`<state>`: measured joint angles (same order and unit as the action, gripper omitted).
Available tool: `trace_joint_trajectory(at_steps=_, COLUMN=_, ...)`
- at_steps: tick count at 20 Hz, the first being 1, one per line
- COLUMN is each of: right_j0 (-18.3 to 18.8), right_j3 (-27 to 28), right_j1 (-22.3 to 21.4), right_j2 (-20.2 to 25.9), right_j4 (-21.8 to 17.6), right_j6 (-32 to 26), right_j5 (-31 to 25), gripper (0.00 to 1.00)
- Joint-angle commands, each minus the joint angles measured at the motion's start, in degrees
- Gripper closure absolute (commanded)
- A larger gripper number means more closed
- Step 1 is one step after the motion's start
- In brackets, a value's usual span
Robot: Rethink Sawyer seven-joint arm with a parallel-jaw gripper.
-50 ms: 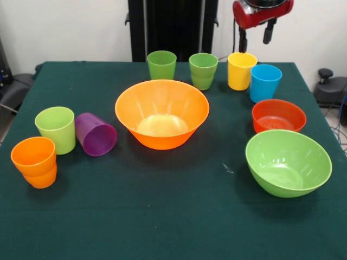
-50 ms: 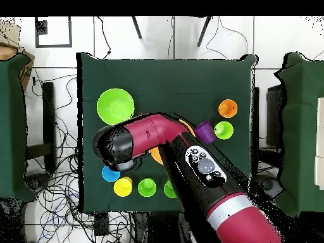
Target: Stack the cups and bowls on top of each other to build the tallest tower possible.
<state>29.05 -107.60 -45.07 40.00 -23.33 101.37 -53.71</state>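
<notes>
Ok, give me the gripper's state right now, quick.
Gripper: open, holding nothing, hanging in the air above the yellow cup and the blue cup.

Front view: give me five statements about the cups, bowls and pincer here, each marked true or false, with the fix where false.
1. The purple cup lies on its side. True.
2. The pincer holds the yellow cup. False: it hangs open above that cup, holding nothing.
3. The large orange bowl has a cup inside it. False: it is empty.
4. The blue cup stands upright beside the yellow cup. True.
5. The red-orange bowl sits stacked inside the lime-green bowl. False: each rests on the table by itself, the red-orange one behind the green one.
</notes>
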Motion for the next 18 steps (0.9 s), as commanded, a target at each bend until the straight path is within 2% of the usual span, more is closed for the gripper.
trace_joint_trajectory(at_steps=1, right_j0=-0.5, right_j3=-1.5, right_j1=4.0, right_j2=0.3, right_j4=-6.1, right_j6=-7.9, right_j5=1.6, gripper=0.00)
trace_joint_trajectory(at_steps=7, right_j0=-1.6, right_j3=-0.9, right_j1=6.3, right_j2=-1.1, right_j4=-8.3, right_j6=-5.4, right_j5=3.5, gripper=0.00)
trace_joint_trajectory(at_steps=18, right_j0=-1.1, right_j3=-1.1, right_j1=9.1, right_j2=-1.4, right_j4=-11.2, right_j6=-4.4, right_j5=6.3, gripper=0.00)
